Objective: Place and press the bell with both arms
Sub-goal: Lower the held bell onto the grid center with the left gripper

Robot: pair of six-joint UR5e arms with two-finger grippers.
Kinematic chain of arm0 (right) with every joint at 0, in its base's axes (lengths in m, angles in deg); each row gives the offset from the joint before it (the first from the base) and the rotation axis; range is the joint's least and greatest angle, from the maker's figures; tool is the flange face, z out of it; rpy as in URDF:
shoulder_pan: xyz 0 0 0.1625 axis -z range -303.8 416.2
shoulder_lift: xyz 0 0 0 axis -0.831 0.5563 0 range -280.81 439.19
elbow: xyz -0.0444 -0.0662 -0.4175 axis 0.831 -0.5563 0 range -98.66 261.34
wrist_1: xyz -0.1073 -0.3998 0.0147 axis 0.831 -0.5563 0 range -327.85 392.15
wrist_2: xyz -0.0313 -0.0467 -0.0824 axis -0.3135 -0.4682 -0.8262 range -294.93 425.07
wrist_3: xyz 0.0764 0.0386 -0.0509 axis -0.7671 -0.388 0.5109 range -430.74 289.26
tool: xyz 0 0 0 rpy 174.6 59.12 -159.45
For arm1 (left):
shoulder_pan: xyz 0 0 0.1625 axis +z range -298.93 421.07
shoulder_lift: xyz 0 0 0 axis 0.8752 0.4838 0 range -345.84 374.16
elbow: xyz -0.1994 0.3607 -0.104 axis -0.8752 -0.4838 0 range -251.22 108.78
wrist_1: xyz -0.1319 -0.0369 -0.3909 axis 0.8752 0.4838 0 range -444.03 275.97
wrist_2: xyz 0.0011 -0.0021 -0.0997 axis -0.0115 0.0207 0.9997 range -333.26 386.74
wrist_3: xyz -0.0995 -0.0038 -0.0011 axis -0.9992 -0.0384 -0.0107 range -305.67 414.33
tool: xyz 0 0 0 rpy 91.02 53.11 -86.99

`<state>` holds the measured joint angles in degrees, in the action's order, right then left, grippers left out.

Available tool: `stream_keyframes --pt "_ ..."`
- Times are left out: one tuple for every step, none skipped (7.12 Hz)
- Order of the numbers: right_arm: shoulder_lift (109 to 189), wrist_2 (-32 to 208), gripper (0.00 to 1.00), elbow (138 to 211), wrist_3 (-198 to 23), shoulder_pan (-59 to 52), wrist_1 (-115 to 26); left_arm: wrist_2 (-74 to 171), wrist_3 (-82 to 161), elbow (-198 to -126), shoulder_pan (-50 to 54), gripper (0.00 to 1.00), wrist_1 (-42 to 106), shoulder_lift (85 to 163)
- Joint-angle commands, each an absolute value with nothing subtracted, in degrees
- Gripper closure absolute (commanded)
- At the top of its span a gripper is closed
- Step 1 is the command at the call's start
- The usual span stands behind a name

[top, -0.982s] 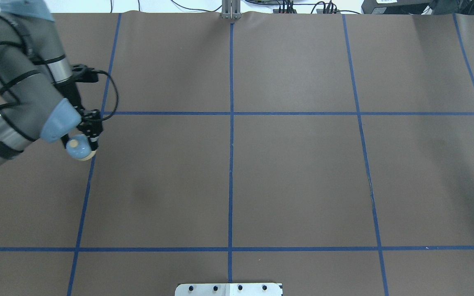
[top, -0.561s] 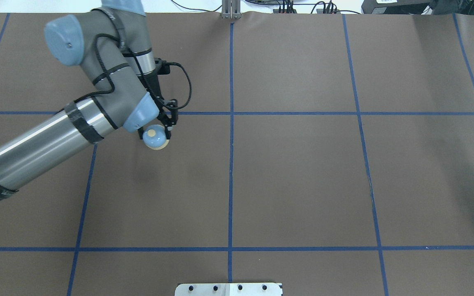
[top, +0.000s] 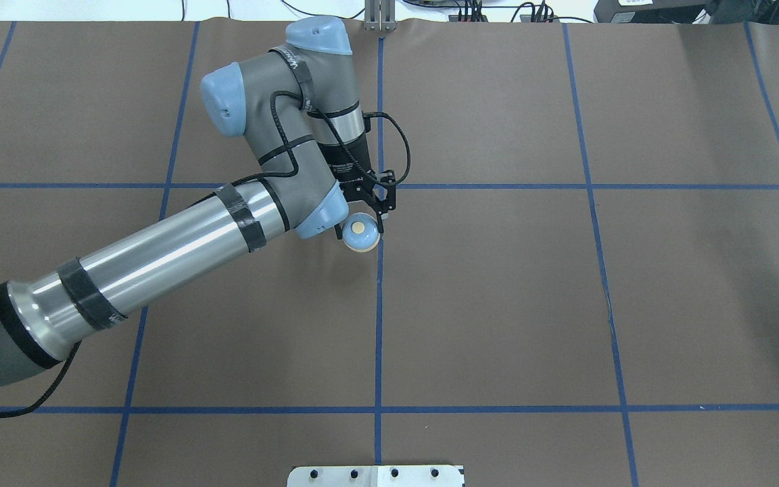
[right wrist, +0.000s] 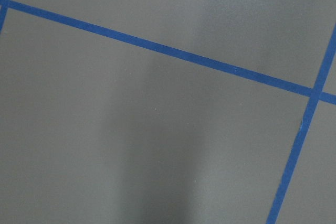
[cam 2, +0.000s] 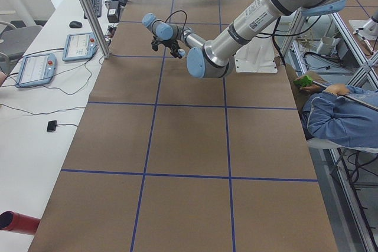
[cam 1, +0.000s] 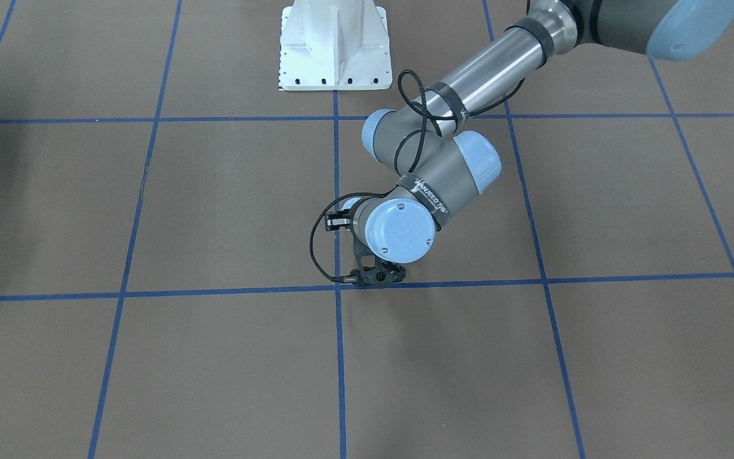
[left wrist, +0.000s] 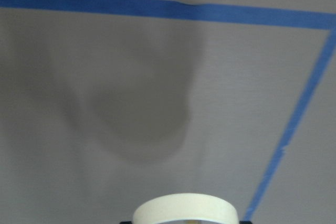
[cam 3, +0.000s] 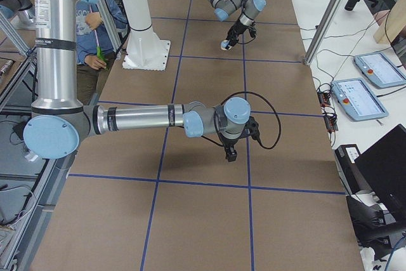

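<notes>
**A:** How does the left pincer (top: 362,220) stand?

**B:** It is closed on the bell (top: 361,234), gripping the light-blue dome from its sides. The cream button faces up in the overhead view.

**A:** Where is the bell in the frame?

**B:** A little above the middle of the overhead view. It is just left of the central vertical tape line (top: 379,325) and just below the upper horizontal one. In the left wrist view only its cream base (left wrist: 184,209) shows, at the bottom edge. A soft shadow lies apart from the base, higher up on the brown surface (top: 498,304).

**A:** And the arm behind it?

**B:** The left arm (top: 159,253) comes in from the lower left of the overhead view. Its silver tube runs up to a folded grey wrist with light-blue caps, and a black cable (top: 399,145) loops past the pincer. From across the table, a round cap hides the bell. Only the black pincer shows below the cap, at the horizontal tape line.

**A:** The right pincer?

**B:** The right pincer (cam 3: 231,154) is clear only in the right-end side view, near the middle of the frame. It points down at the end of the near right arm (cam 3: 136,117). I can't tell whether it is wide or narrow. Its wrist camera shows only the surface and tape.

**A:** Further out?

**B:** A white pedestal (cam 1: 334,51) stands at the top of the front-facing view. A seated person in blue (cam 2: 339,116) is at the right edge of the left-end view.
</notes>
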<state>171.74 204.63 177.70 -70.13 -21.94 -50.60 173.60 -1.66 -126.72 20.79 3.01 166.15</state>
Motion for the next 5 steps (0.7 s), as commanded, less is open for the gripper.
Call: stream_keyframes --pt "171.6 204.6 0.00 176.4 -70.1 -21.9 -50.6 173.3 -7.2 -124.7 22.8 0.69 3.9 168.3" --pt "171.5 204.6 0.00 176.3 -70.1 -21.8 -50.6 173.0 -7.3 -124.6 23.5 0.64 4.0 168.3" --pt "171.5 204.6 0.00 176.3 -70.1 -21.9 -50.6 173.0 -7.3 -124.6 23.5 0.63 4.0 168.3" --pt "171.5 204.6 0.00 176.3 -70.1 -21.9 -50.6 172.9 -7.2 -124.4 23.8 0.59 4.0 168.1" --pt "171.5 204.6 0.00 176.4 -70.1 -21.9 -50.6 172.9 -7.2 -124.4 23.8 0.59 4.0 168.1"
